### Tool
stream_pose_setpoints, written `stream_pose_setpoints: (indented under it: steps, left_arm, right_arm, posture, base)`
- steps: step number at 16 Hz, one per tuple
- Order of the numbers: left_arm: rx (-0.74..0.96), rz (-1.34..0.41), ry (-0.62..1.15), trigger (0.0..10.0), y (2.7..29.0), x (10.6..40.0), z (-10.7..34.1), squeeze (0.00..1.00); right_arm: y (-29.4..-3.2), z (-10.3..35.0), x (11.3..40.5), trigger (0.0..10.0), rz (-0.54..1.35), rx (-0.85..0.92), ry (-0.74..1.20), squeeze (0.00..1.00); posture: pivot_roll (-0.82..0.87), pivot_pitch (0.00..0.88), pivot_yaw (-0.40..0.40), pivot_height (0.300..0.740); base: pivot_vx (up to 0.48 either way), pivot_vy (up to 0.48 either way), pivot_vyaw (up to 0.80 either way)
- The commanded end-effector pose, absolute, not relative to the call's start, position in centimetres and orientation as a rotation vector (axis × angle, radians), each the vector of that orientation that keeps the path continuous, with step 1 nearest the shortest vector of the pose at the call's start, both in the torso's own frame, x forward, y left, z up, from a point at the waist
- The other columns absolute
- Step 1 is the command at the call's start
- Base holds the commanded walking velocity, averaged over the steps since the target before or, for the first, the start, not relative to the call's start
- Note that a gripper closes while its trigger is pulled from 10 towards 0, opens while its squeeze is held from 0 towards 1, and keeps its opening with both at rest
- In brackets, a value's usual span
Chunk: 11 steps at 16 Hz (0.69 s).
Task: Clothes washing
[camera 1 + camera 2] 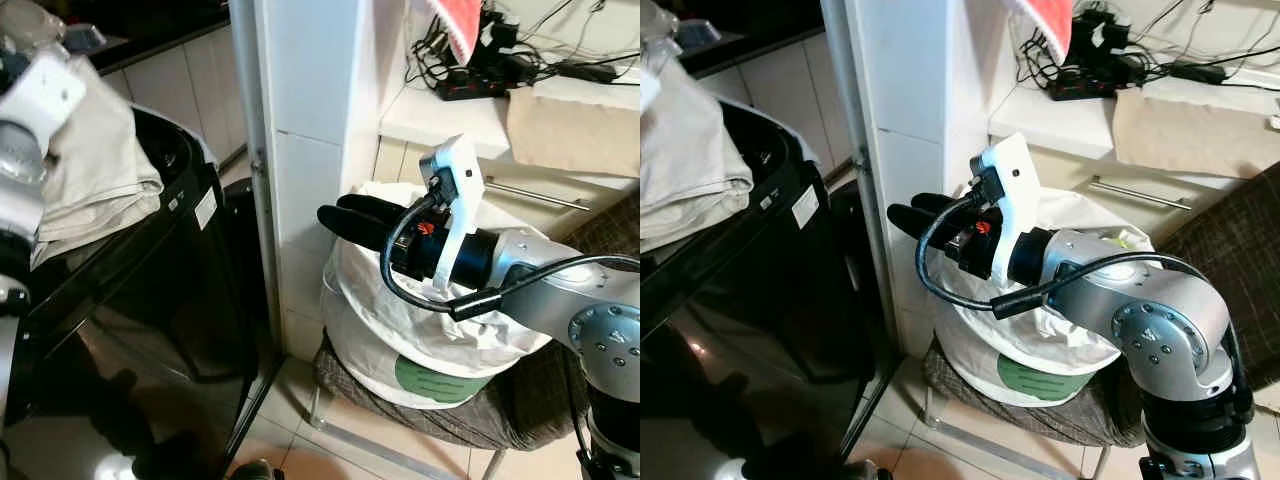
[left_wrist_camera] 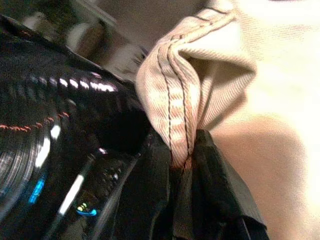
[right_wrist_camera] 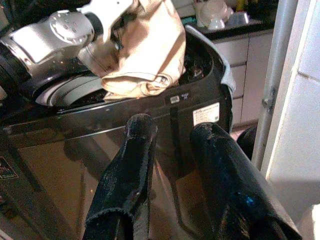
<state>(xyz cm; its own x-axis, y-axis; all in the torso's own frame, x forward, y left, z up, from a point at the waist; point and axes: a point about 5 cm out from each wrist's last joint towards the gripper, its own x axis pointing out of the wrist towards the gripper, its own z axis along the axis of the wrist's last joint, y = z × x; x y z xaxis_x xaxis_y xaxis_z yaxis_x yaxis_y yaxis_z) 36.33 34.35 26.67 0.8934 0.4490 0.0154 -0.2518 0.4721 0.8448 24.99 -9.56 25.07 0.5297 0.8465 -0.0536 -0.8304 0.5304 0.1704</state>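
The left hand (image 2: 182,165) grips a beige garment (image 1: 95,165) over the black washing machine (image 1: 150,300) rim. Right of the machine, the right hand (image 1: 345,222) hovers released before a white laundry bag (image 1: 400,330), contents hidden.

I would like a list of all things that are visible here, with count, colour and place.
washing machine: one, black, robot's left, lid open
garment: one, beige, over the machine's opening, seam pinched by left gripper
laundry bag: one, white with green patch, on the chair
chair: one, brown woven seat, beside the white pillar
power strip with cables: one, black, on the white counter
cloth: one, tan, on the counter
left gripper: black fingers, above the machine
right gripper: black, open, before the bag
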Motion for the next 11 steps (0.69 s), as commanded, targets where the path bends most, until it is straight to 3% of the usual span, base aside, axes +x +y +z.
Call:
stream_pose_setpoints:
  steps: [1, 2, 3, 4, 6, 11]
  left_arm:
    - [0.916, 0.377, 0.308, 10.0, 34.8, 35.6, 25.9, 0.0]
    - [0.841, 0.348, 0.34, 10.0, 34.9, 35.0, 25.5, 0.18]
    - [0.802, 0.353, 0.36, 10.0, 35.1, 34.2, 25.5, 0.84]
    - [0.766, 0.345, 0.391, 10.0, 35.2, 33.5, 25.3, 1.0]
    - [0.663, 0.318, 0.406, 10.0, 35.4, 32.0, 25.1, 1.0]
    - [0.769, 0.447, 0.411, 10.0, 38.1, 28.0, 27.7, 1.0]
  right_arm:
    - [-9.6, 25.4, 24.9, 10.0, 0.994, 0.109, 0.12, 0.0]
    - [-9.6, 25.4, 24.9, 10.0, 0.996, 0.109, 0.121, 0.0]
    - [-9.6, 25.3, 24.8, 10.0, 0.999, 0.109, 0.124, 0.0]
    - [-9.6, 25.2, 24.8, 10.0, 1.001, 0.108, 0.127, 0.0]
    - [-9.6, 25.1, 24.9, 10.0, 1.003, 0.109, 0.132, 0.0]
    - [-10.2, 25.1, 25.3, 10.0, 0.98, 0.097, 0.133, 0.0]
  posture:
    - [-0.01, 0.0, 0.035, 0.74]
    - [-0.01, 0.0, 0.032, 0.74]
    - [-0.01, 0.0, 0.03, 0.74]
    - [0.0, 0.0, 0.028, 0.74]
    - [0.0, 0.0, 0.024, 0.74]
    - [0.01, 0.0, 0.021, 0.74]
  base:
    - [0.0, 0.0, 0.0]
    - [0.0, 0.0, 0.0]
    - [0.0, 0.0, 0.0]
    - [0.0, 0.0, 0.0]
    - [0.0, 0.0, 0.0]
    - [0.0, 0.0, 0.0]
